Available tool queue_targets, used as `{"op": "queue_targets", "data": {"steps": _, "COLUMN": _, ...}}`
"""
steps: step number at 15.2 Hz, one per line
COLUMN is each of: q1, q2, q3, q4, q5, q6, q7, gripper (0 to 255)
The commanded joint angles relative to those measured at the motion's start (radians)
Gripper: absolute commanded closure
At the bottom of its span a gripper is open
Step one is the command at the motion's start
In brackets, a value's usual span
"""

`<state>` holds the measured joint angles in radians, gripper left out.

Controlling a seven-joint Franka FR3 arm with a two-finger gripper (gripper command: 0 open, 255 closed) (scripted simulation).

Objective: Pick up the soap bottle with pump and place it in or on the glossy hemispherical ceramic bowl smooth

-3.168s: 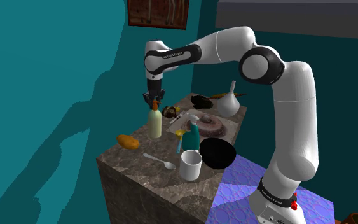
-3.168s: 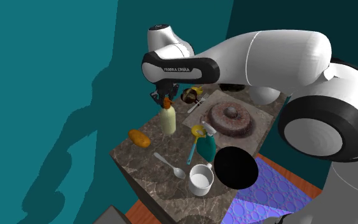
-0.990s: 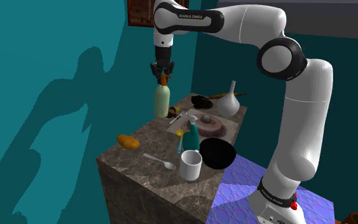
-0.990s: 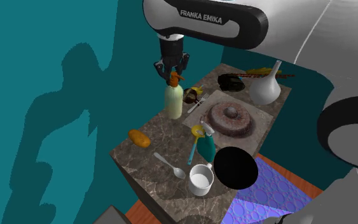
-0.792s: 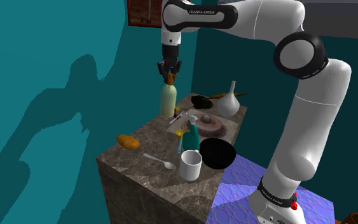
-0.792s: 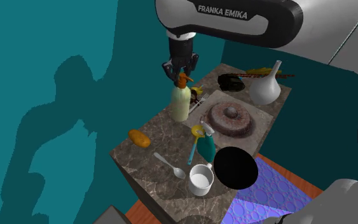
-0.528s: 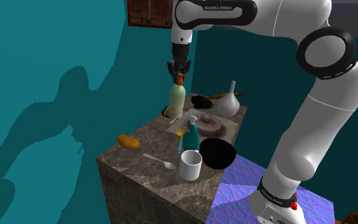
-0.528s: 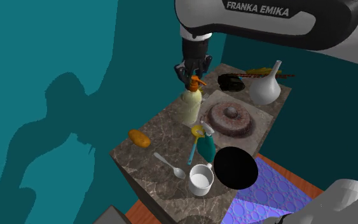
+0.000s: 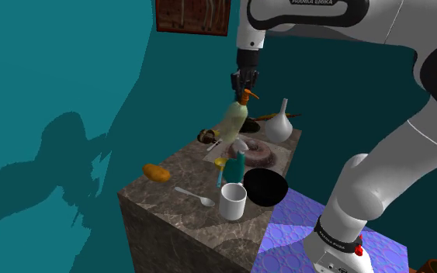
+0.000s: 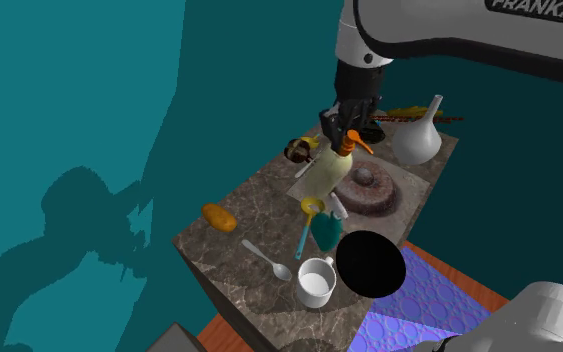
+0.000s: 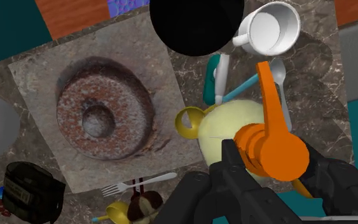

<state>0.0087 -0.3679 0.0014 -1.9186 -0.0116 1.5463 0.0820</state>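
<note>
gripper [image 9: 244, 81] | jaws clamped on the orange pump head of the soap bottle [image 9: 234, 121] | bottle: pale yellow, tilted, hanging over the marble counter [image 9: 170, 203], upper centre of the shoulder view | black bowl [image 9: 265, 187]: lower centre, just beside white mug [image 9: 233, 202], apart from the bottle

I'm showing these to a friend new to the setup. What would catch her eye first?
The pale yellow soap bottle with its orange pump, hanging tilted in the air from the black gripper above the cluttered marbled counter. Next, the black bowl at the counter's edge by the stand, beside a white mug.
</note>
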Motion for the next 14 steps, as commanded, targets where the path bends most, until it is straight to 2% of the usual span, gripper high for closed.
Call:
{"op": "queue_targets", "data": {"steps": 1, "q1": -0.003, "q2": -0.073, "q3": -0.005, "q4": -0.045, "q5": -0.002, "q6": -0.029, "q7": -0.008, "gripper": 255}}
{"op": "queue_targets", "data": {"steps": 10, "q1": -0.019, "q2": -0.387, "q3": -0.038, "q4": -0.191, "q5": -0.027, "q6": -0.196, "q7": -0.056, "gripper": 255}}
{"op": "queue_targets", "data": {"steps": 14, "q1": -0.020, "q2": -0.412, "q3": -0.039, "q4": -0.263, "q5": -0.028, "q6": -0.148, "q7": -0.054, "gripper": 255}}
